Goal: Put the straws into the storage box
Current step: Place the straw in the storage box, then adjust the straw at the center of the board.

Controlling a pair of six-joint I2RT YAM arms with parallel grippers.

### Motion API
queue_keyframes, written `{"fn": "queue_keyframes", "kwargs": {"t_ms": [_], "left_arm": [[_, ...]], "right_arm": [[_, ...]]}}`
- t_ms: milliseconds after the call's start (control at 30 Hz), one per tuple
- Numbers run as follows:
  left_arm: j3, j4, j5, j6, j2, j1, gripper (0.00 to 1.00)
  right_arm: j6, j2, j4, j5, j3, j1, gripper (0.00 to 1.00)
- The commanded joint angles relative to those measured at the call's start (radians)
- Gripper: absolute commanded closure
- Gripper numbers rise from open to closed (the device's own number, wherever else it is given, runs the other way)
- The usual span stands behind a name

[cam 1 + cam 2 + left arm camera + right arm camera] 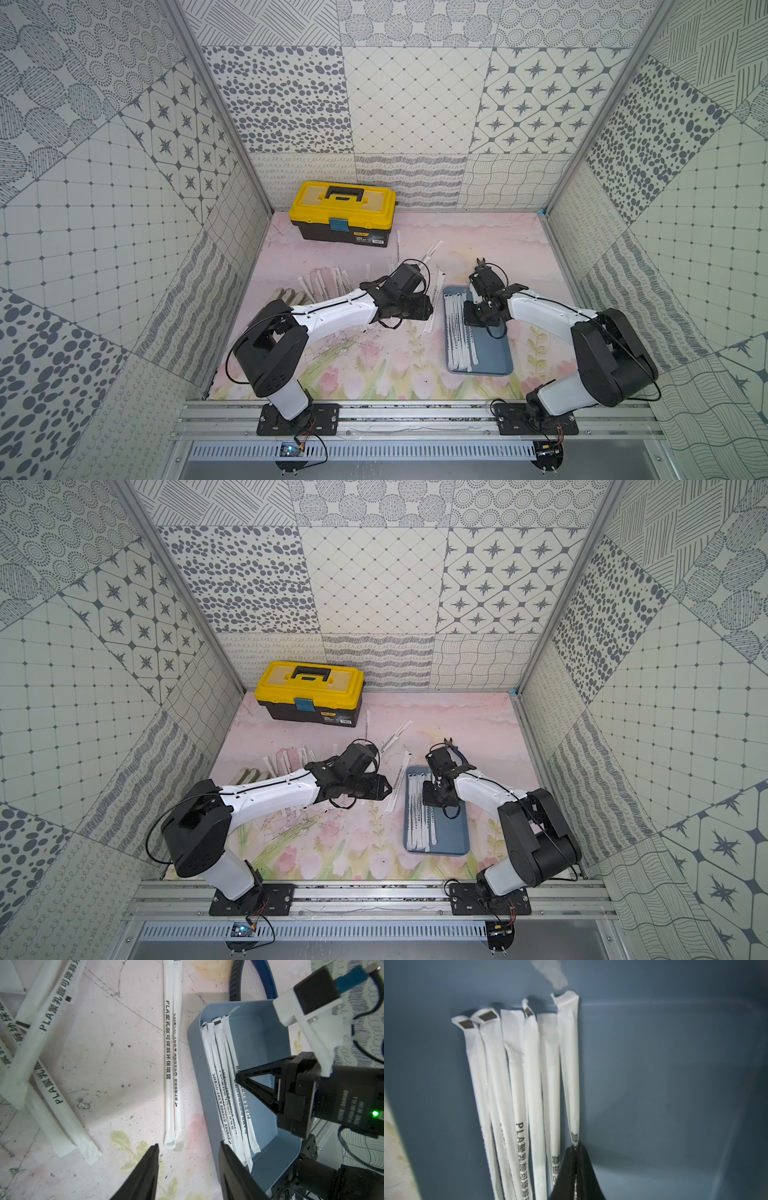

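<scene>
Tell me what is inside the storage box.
About six wrapped straws lie side by side along one long wall of the storage box; the right gripper is shut on the outermost. In both top views its arm hides the far corner.

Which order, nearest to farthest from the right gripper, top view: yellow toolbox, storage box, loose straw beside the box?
1. storage box, right gripper reaching into it.
2. loose straw, on the mat alongside.
3. yellow toolbox, far back corner.

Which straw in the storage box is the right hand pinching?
The outermost straw of the row, beside the storage box's bare floor; the right hand is shut on it, while the other straws lie nearer the wall.
</scene>
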Motion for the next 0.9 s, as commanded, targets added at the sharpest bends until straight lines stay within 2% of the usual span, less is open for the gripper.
{"fn": "queue_keyframes", "kwargs": {"t_ms": [0,200,300,367,467,500,600,733,867], "left_arm": [[0.009,0.020,0.014,0.010,0.007,-0.004,0.49],[0.003,-0.033,-0.036,0.040,-0.040,0.013,0.49],[-0.031,-0.059,-0.078,0.056,-0.101,0.054,0.49],[-0.063,-0.070,-0.102,0.061,-0.138,0.095,0.49],[-0.102,-0.099,-0.133,0.069,-0.185,0.151,0.49],[-0.112,-0.105,-0.140,0.071,-0.201,0.162,0.49],[-0.153,-0.107,-0.148,0.073,-0.246,0.183,0.48],[-0.181,-0.106,-0.137,0.064,-0.266,0.189,0.48],[-0.194,-0.095,-0.128,0.059,-0.267,0.191,0.48]], "right_arm": [[0.017,-0.007,0.011,0.005,-0.018,0.000,0.90],[0.100,-0.140,-0.146,0.056,0.066,0.041,0.77],[0.254,-0.227,-0.184,0.080,0.125,0.109,0.72],[0.354,-0.230,-0.140,0.145,0.149,0.197,0.66],[0.386,-0.077,-0.182,0.336,0.291,0.332,0.62],[0.394,-0.007,-0.208,0.359,0.341,0.350,0.61],[0.413,0.131,-0.184,0.414,0.424,0.389,0.59],[0.427,0.273,-0.175,0.458,0.491,0.393,0.57],[0.414,0.352,-0.166,0.437,0.521,0.375,0.54]]}}
